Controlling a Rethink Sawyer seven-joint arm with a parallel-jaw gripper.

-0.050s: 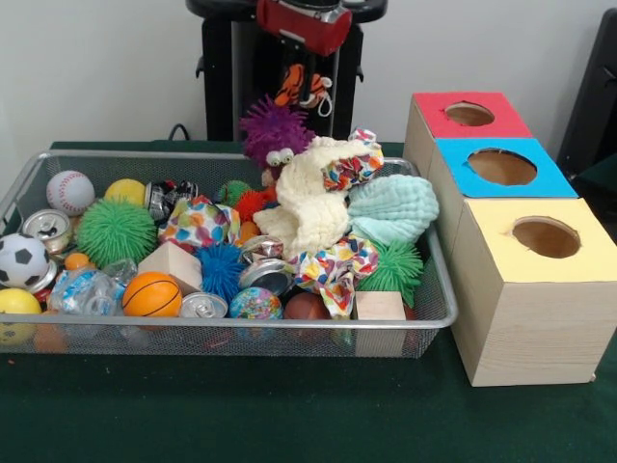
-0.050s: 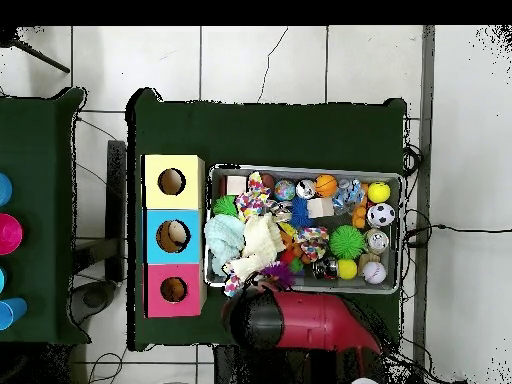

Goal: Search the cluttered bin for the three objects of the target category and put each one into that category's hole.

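My gripper (image 1: 303, 89) hangs under the red arm (image 1: 304, 24), above the far rim of the wire bin (image 1: 241, 328). It is shut on a small orange and black striped soft toy (image 1: 294, 85) held clear of the pile. Right beneath hangs its purple fuzzy head with eyes (image 1: 275, 130). The bin is heaped with a cream plush (image 1: 313, 198), a mint cloth (image 1: 395, 207), spotted fabric bows (image 1: 337, 270), balls, cans and wooden blocks. Beside it stand three boxes with round holes: red (image 1: 469, 114), blue (image 1: 501, 167) and yellow (image 1: 546, 236). In the overhead view the arm (image 2: 300, 322) hides the gripper.
A green spiky ball (image 1: 116, 231), baseball (image 1: 69, 191), soccer ball (image 1: 21, 260) and basketball (image 1: 151, 294) fill the bin's left half. In the overhead view something tan shows inside the blue box's hole (image 2: 173, 235). Coloured cups (image 2: 8, 233) stand on a second green table.
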